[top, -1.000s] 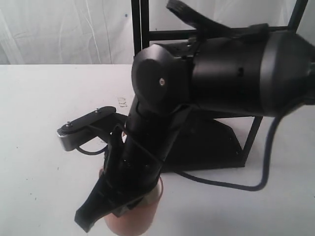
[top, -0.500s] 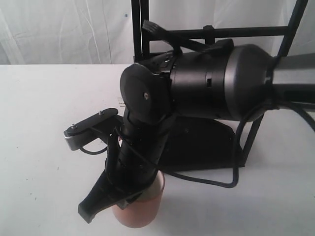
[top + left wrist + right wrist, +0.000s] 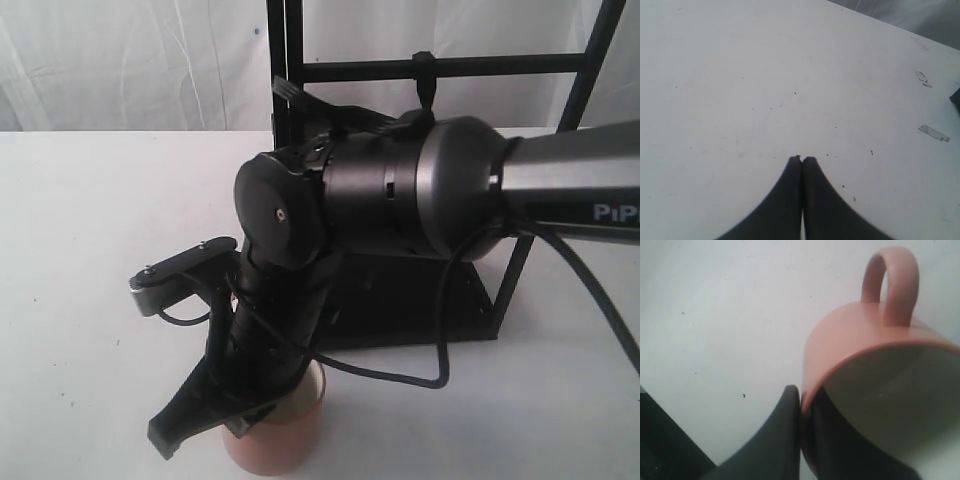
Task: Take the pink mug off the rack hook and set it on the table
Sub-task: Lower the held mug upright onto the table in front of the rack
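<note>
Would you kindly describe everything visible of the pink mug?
The pink mug is salmon-pink and matte outside, cream-white and apparently empty inside, with a loop handle on the side away from the right claw. The claw pinches its wall at the rim, one finger outside and one inside. The mug is off the rack hook, low over the white table in front of the rack; whether its base touches the table cannot be seen.
</note>
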You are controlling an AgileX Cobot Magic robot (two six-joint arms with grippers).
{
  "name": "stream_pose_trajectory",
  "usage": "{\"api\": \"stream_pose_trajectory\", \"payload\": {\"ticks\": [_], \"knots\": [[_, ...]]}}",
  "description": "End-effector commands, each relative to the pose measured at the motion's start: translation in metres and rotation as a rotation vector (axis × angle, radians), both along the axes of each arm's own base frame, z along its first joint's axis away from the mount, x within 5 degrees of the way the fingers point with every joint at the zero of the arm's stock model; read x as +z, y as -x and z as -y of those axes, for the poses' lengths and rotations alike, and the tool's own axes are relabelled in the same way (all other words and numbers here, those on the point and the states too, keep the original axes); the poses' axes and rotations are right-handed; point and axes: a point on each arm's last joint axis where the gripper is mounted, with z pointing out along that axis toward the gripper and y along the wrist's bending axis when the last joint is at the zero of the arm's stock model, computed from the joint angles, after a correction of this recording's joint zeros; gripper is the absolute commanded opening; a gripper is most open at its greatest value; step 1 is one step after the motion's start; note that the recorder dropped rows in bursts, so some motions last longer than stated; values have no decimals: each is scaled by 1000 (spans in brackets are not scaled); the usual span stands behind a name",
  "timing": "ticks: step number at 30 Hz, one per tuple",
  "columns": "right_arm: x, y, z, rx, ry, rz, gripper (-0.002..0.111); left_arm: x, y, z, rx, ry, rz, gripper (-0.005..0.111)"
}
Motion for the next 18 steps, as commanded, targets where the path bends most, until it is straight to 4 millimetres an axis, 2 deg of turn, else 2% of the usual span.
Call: {"api": "stream_pose_trajectory", "payload": {"ticks": [1,12,18], "knots": [[-3,0,-2,-9,-4,-6,0,-1,0,0,3,8,-1,0],[-3,0,-1,-7,2,-11,2,-1,0,0,3,8,-1,0],[-2,1,0,-5,6,-15,21,-1,0,0,3,8,-1,0]]}}
